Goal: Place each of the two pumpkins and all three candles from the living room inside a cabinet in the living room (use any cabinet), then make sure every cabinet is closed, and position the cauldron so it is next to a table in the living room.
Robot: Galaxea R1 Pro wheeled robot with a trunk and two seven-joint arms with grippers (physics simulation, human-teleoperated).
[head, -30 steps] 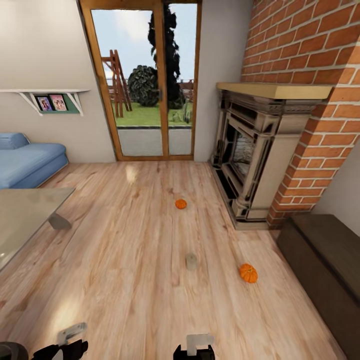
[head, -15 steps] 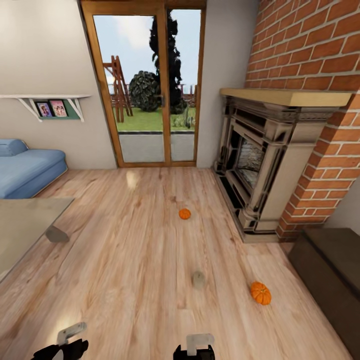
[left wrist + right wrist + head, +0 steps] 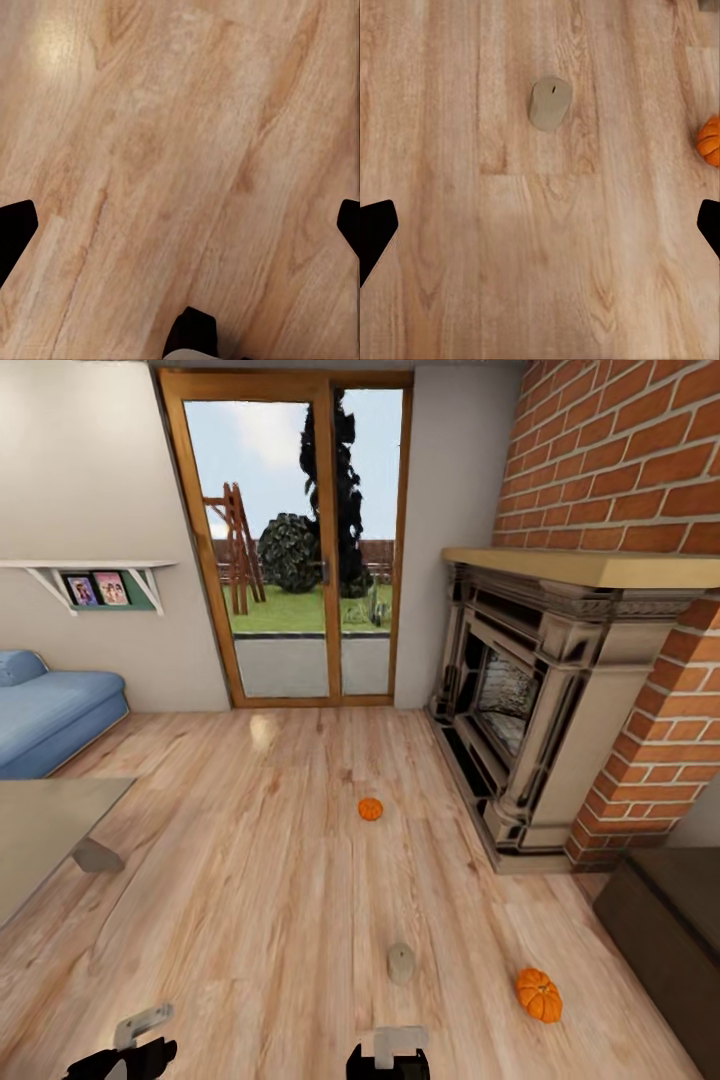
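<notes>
Both grippers hang empty over the wood floor (image 3: 250,880), the left gripper (image 3: 180,225) and right gripper (image 3: 540,225) each with fingers spread wide. A candle (image 3: 401,963) stands at twelve o'clock of the right gripper, one pumpkin (image 3: 539,995) at two o'clock, another pumpkin (image 3: 370,809) farther off; the cabinet (image 3: 665,920) sits at three.

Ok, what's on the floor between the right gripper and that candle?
Nothing: bare wood floor separates the right gripper from the candle, shown in the right wrist view.
</notes>
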